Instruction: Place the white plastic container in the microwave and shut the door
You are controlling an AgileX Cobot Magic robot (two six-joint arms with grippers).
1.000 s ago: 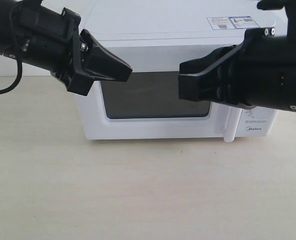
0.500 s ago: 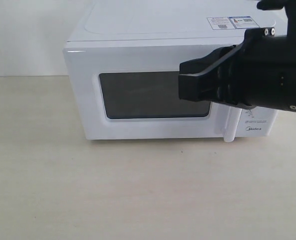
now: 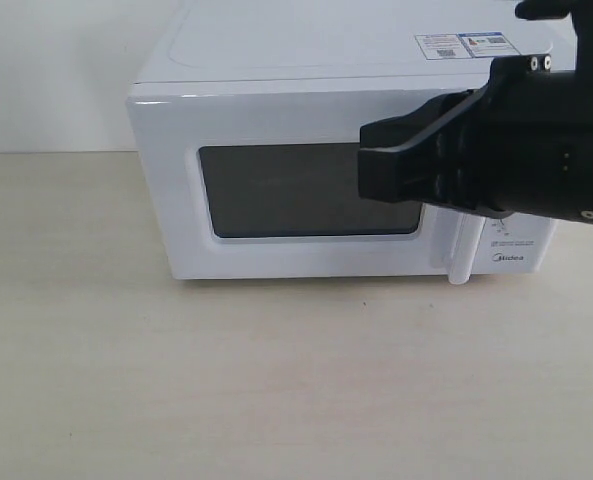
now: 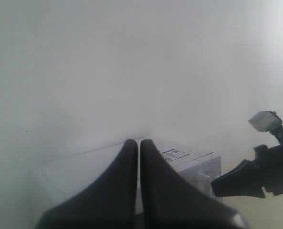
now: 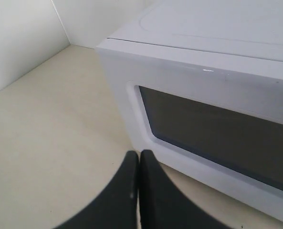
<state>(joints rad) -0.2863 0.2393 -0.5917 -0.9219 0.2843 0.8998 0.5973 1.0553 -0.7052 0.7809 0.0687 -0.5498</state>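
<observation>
The white microwave stands at the back of the table with its door shut; the vertical bar handle shows below my right arm. My right gripper hangs shut and empty in front of the door's dark window, and its right wrist view shows the gripper above the table near the microwave. My left gripper is shut and empty, raised high, out of the exterior view, pointing slightly upward toward the wall above the microwave. The white plastic container is not visible in any view.
The beige table stretches in front of the microwave. A white wall stands behind it. The right arm appears in the left wrist view beside the microwave. A sticker lies on the microwave's top.
The left arm, in front of the microwave's upper left a second ago, has left the exterior view. The right arm has not moved.
</observation>
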